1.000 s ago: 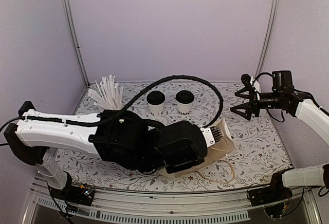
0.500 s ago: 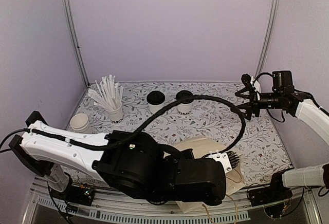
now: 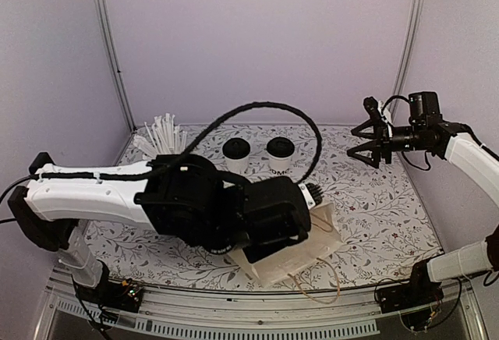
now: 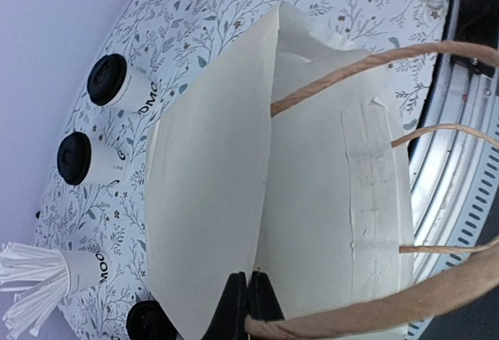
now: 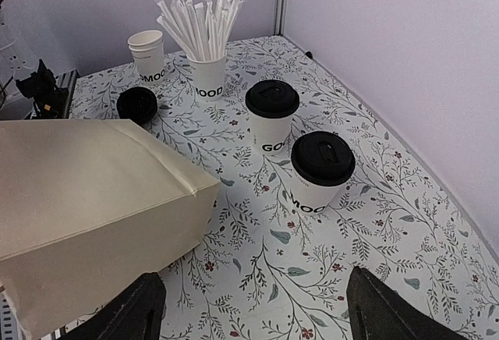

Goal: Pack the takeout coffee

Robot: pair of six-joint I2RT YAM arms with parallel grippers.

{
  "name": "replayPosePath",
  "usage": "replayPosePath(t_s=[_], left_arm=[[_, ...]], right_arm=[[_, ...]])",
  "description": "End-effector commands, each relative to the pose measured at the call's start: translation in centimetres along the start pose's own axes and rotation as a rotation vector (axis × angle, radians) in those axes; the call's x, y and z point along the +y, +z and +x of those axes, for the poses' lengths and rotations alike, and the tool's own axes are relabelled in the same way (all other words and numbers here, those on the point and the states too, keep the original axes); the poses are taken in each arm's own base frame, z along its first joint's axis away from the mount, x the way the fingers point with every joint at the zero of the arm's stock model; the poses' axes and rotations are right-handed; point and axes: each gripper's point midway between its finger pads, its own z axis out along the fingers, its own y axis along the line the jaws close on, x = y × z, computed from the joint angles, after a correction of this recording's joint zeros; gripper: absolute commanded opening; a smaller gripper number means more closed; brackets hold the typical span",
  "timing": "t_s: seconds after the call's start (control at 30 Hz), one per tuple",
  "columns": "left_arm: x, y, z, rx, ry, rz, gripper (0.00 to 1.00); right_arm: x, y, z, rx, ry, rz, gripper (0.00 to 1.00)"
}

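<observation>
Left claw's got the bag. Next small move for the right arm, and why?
Probably lower the right claw around the nearer takeout coffee: that claw hangs open and empty, the coffee and the other lidded cup stand outside the paper bag, and the left claw is shut on the bag's edge.
</observation>
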Motion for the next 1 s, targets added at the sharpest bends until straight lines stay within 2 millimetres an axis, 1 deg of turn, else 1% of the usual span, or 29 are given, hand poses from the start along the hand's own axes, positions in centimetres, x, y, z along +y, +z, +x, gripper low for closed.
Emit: replayPosePath(t_s=[0.0,0.1,0.13,0.2,0.23,0.27,0.3,0.33,0.37,0.4,0.43,0.47,0.5,0.53,0.57,0.6,0.63,0.67,0.7,0.73,0.83,0.93,0.97], left_arm=[[6.8,-1.7,1.2,-0.012,-0.191,0.02,0.0],[10.1,-2.5,1.8,-0.048,-0.306,0.064,0.0],[11.0,-2.8,1.9,-0.062,-0.342,0.092,0.0],[13.0,-3.4,2.0,-0.098,-0.414,0.151,0.0],[13.7,-3.7,2.0,-0.117,-0.437,0.175,0.0],[14.4,-4.1,2.1,-0.135,-0.461,0.196,0.0],[15.1,-4.3,2.3,-0.149,-0.48,0.212,0.0],[15.6,-4.7,2.5,-0.165,-0.499,0.232,0.0],[16.2,-4.8,2.8,-0.176,-0.516,0.247,0.0],[16.4,-4.6,3.4,-0.18,-0.531,0.262,0.0],[16.8,-4.7,3.8,-0.188,-0.547,0.282,0.0],[16.9,-4.6,4.3,-0.187,-0.563,0.302,0.0],[17.1,-4.8,4.7,-0.195,-0.577,0.322,0.0],[17.1,-4.7,5.2,-0.194,-0.587,0.339,0.0],[17.0,-4.6,5.6,-0.192,-0.596,0.352,0.0],[17.0,-4.5,6.0,-0.189,-0.6,0.368,0.0],[16.8,-4.3,6.4,-0.182,-0.606,0.38,0.0],[16.8,-4.2,6.8,-0.177,-0.612,0.386,0.0],[16.9,-4.0,7.2,-0.172,-0.618,0.387,0.0],[16.9,-4.0,7.6,-0.17,-0.622,0.387,0.0],[17.6,-3.8,8.5,-0.178,-0.643,0.379,0.0],[18.4,-3.7,9.0,-0.188,-0.662,0.378,0.0],[18.5,-3.6,9.2,-0.19,-0.664,0.378,0.0]], right_arm=[[-1.0,2.4,-1.3,0.057,0.053,-0.031,0.83],[-1.6,4.9,-1.8,0.134,0.044,-0.007,0.84],[-1.9,6.0,-1.5,0.165,0.055,-0.008,0.85],[-2.1,7.7,-1.9,0.205,0.051,-0.002,0.85],[-2.6,8.8,-1.6,0.231,0.066,0.001,0.85],[-2.9,9.5,-2.0,0.244,0.062,0.013,0.86],[-3.5,10.5,-1.9,0.267,0.068,0.03,0.86],[-4.1,11.2,-2.2,0.281,0.065,0.056,0.86],[-5.1,12.3,-2.4,0.295,0.079,0.074,0.87],[-5.8,13.3,-2.1,0.316,0.093,0.083,0.87],[-6.4,13.9,-2.4,0.323,0.098,0.09,0.87],[-7.1,15.2,-1.2,0.36,0.125,0.082,0.88],[-7.6,15.9,-1.4,0.364,0.129,0.083,0.88],[-8.1,16.8,-1.0,0.379,0.143,0.076,0.88],[-8.5,17.4,-1.1,0.382,0.146,0.071,0.88],[-9.0,18.6,-0.1,0.404,0.162,0.06,0.88],[-9.2,19.4,0.4,0.418,0.169,0.05,0.89],[-9.4,19.8,0.2,0.42,0.168,0.046,0.89],[-9.4,20.8,1.0,0.441,0.175,0.032,0.9],[-9.3,21.2,1.1,0.45,0.172,0.023,0.91],[-8.8,23.0,2.7,0.496,0.153,0.01,0.98],[-8.6,23.9,3.7,0.526,0.136,0.015,0.99],[-8.8,24.1,4.0,0.539,0.13,0.03,0.99]])
